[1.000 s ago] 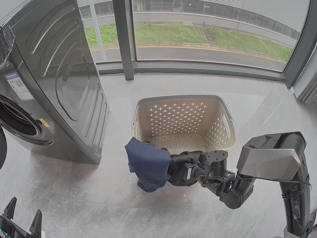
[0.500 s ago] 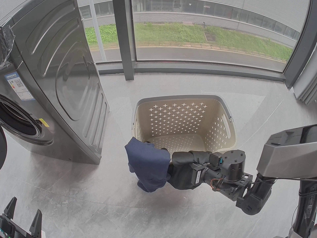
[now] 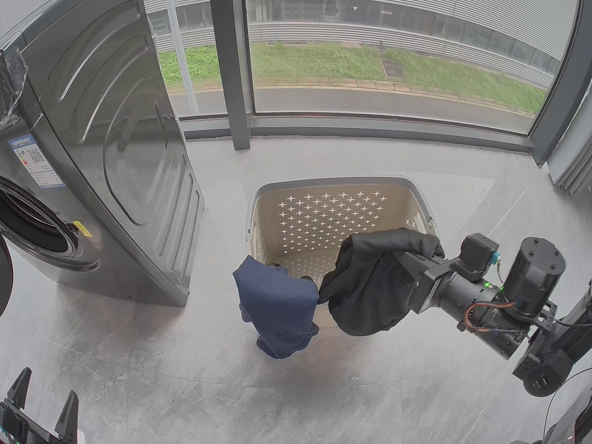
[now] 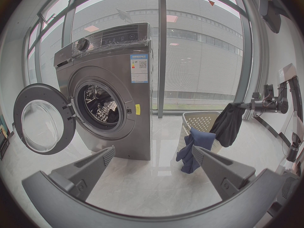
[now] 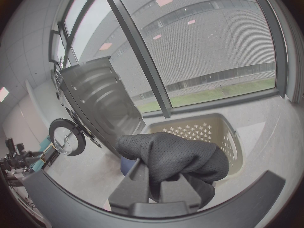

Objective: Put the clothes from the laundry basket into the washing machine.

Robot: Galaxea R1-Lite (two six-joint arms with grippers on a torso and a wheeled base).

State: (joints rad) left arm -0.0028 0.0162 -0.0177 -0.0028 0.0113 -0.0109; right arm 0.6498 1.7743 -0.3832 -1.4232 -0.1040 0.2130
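Progress is early: the washer (image 4: 104,79) door is open and the drum looks empty. The right jaws are clamped on the black garment (image 3: 370,285), held above the near rim of the basket (image 3: 345,182). The blue garment (image 3: 277,306) hangs over the basket's near corner. The left jaws stand open, well apart from the basket. Compared with the earlier frame, the black garment is higher. You still have both garments to load.

Right arm (image 3: 493,303): dark grey and black jointed segments, lower right of the head view.
Motor housing (image 3: 533,266): fat black cylinder.
Cables (image 3: 484,317): thin orange-red loops.
Wrist box (image 3: 478,251): small, black, with a teal spot.
Left pincer (image 3: 48,385): lower left of the frame, two black tapered prongs.
Right pincer (image 5: 155,181): dark grey, blocky.
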